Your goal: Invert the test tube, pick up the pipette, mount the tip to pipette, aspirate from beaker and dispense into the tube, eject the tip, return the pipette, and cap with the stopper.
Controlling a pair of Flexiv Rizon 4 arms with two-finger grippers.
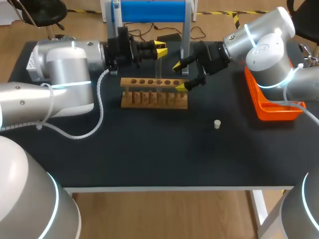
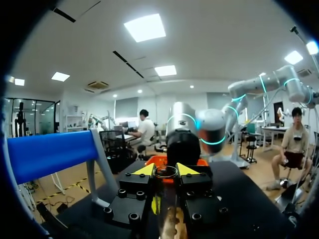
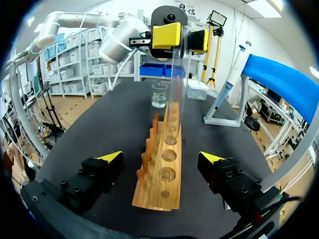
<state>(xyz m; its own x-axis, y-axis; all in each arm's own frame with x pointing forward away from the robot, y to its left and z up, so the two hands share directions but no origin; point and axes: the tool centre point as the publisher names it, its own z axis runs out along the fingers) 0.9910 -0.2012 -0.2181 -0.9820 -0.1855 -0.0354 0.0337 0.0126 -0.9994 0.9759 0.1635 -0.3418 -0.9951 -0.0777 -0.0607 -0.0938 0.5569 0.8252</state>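
- Test tube: clear glass, upper end covered where the left gripper clamps it between its yellow fingers; barely discernible in the head view
- Wooden rack: blurred and cut off in the left wrist view
- Stopper: too small for detail
- Orange tray: far part hidden under the right arm
- Blue stand bar: cropped at the far edge

Black table, wooden rack, white stopper (standing alone), orange tray
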